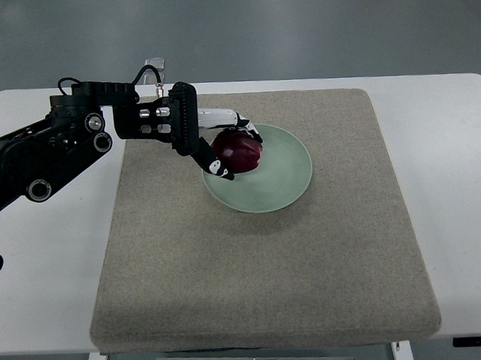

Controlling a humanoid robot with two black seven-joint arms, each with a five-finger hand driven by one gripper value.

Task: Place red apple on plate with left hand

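While wrapped around the red apple (239,153) over the plate (289,177), left robot hand (222,145) risks rolling it off if opened abruptly.

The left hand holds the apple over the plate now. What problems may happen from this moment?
1. The apple sits at the plate's left side, not its middle. Being round, it may roll off onto the mat on release.
2. The left hand's fingers wrap the apple from both sides, so opening or withdrawing carelessly may drag it along.
3. The lower fingers reach close to the plate's rim and may nudge the plate.
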